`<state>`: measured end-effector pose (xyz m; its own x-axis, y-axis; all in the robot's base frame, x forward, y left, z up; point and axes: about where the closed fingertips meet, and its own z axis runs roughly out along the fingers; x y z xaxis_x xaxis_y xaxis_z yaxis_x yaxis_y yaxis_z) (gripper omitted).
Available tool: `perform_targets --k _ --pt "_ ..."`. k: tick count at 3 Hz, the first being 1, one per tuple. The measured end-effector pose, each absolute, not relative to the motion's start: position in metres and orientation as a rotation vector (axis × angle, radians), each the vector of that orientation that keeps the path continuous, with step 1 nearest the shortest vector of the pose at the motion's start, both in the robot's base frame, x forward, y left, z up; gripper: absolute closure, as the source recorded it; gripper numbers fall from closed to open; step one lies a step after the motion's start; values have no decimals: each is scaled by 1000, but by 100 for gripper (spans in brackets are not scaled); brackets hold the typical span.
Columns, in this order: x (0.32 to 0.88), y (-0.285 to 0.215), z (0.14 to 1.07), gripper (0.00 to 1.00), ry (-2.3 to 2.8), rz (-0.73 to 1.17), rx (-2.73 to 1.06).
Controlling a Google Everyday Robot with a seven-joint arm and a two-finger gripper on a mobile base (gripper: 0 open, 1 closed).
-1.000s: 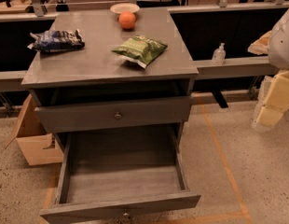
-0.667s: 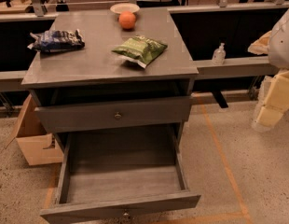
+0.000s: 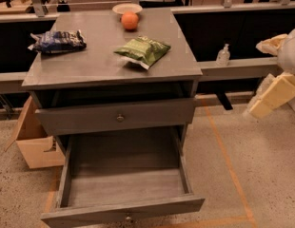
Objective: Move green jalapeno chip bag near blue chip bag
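The green jalapeno chip bag (image 3: pixel 142 51) lies flat on the grey cabinet top (image 3: pixel 104 68), right of centre. The blue chip bag (image 3: pixel 58 41) lies near the top's left edge, about a bag's length or two away from the green one. My gripper (image 3: pixel 272 97) shows as pale cream parts at the far right of the view, off to the side of the cabinet and above its top level, well away from both bags and holding nothing that I can see.
An orange (image 3: pixel 130 21) and a small white bowl (image 3: pixel 127 7) sit at the back of the top. The bottom drawer (image 3: pixel 126 208) is pulled out and open. A cardboard box (image 3: pixel 31 137) stands on the floor at left. A small bottle (image 3: pixel 223 56) stands on the ledge at right.
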<state>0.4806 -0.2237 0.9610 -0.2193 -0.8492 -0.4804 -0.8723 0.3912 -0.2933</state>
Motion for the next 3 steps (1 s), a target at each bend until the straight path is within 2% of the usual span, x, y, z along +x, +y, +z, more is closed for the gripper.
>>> perform_targets --k 2,3 --pt "600 -163 972 0 1668 328 -1107" --pt "640 -129 977 0 1647 281 -1026"
